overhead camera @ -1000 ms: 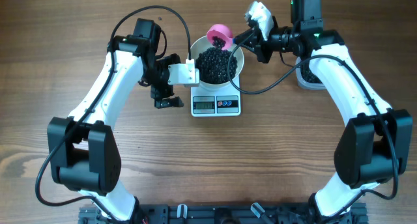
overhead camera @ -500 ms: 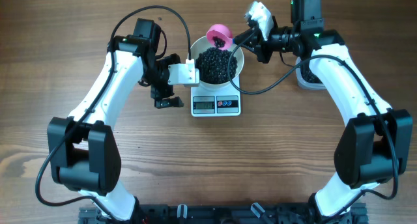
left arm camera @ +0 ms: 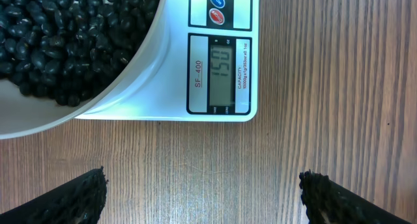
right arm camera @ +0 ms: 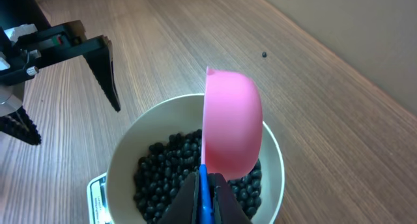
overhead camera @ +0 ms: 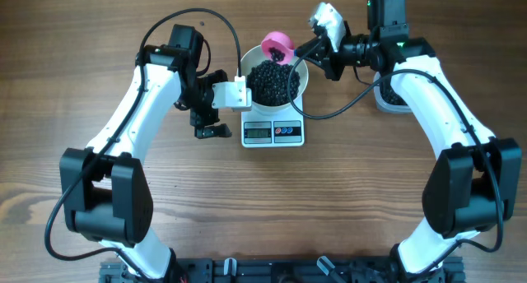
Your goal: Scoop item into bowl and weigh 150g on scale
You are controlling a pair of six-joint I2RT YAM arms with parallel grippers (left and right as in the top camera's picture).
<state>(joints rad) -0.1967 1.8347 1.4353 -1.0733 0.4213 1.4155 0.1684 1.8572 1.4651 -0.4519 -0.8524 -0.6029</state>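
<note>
The white bowl (overhead camera: pixel 303 79) sits on the scale (overhead camera: pixel 273 132) and is heaped with the item, small black beans (overhead camera: pixel 274 81). In the left wrist view the scale's display (left arm camera: pixel 221 71) reads 150, beside the bowl (left arm camera: pixel 130 81) and its beans (left arm camera: pixel 58 35). My right gripper (right arm camera: pixel 205 198) is shut on the blue handle of the pink scoop (right arm camera: pixel 231 123), which stands tilted on edge over the bowl's far rim (right arm camera: pixel 127 146). My left gripper (left arm camera: pixel 202 185) hangs open over bare wood just left of the scale, with nothing between its fingers.
A clear tub (overhead camera: pixel 387 94) stands at the right, mostly hidden behind my right arm. One stray bean (right arm camera: pixel 264 54) lies on the wood beyond the bowl. Wooden tabletop surrounds the scale.
</note>
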